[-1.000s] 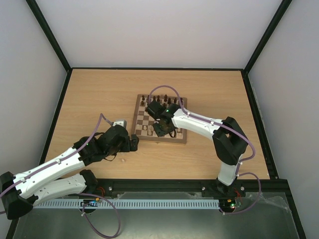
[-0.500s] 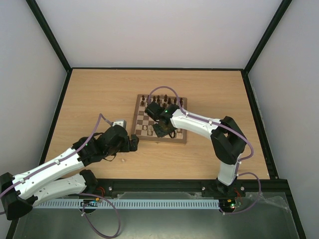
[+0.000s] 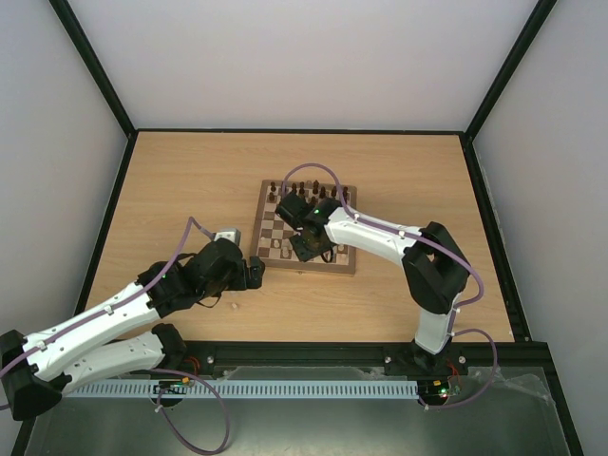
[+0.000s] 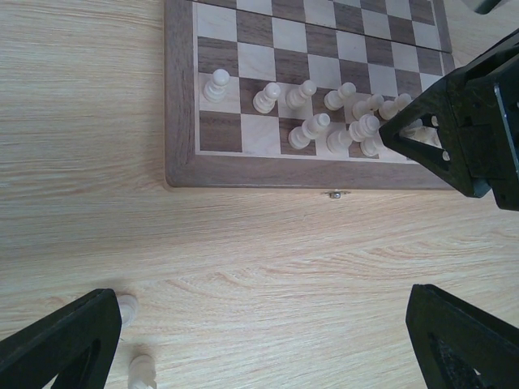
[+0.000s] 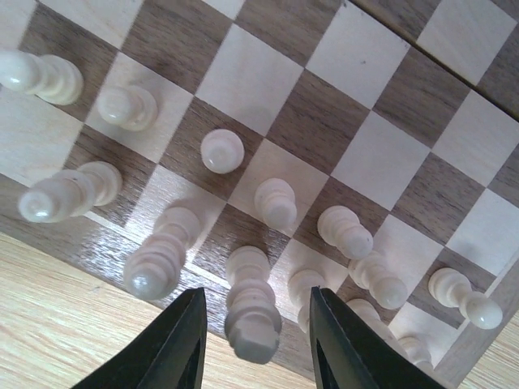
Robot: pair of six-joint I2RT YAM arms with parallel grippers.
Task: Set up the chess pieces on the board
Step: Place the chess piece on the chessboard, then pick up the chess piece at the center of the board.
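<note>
We logged the board [image 3: 306, 226] about mid-table, at a slight angle to the edges of the table [image 3: 180, 180]. Dark pieces [image 3: 274, 188] stood along the board's far edge. The pale chess pieces [image 4: 312, 113] were bunched in two rough rows along its near edge, some leaning on neighbours in the left wrist view, and one pawn [image 4: 216, 85] stood alone toward the near left corner. The right gripper [image 3: 306, 249] was over the middle of that near edge. In its own view the right gripper [image 5: 257, 324] had its fingers [image 5: 182, 344] apart on either side of a tall pale piece [image 5: 250, 301], with a gap showing on both sides, so they were not pinching it. We couldn't tell if that piece rested on the board or not. The left gripper [image 3: 256, 273] hung over bare table just off the board's near left corner. The wrist view showed the left gripper [image 4: 263, 324] spread wide with nothing between the fingers [image 4: 57, 344]. Two loose pale pieces [image 4: 143, 370] sat on the table off the board, right beside the finger at the lower left of that view, one partly hidden behind it. A small metal latch [image 4: 334, 194] showed on the board's near edge.
</note>
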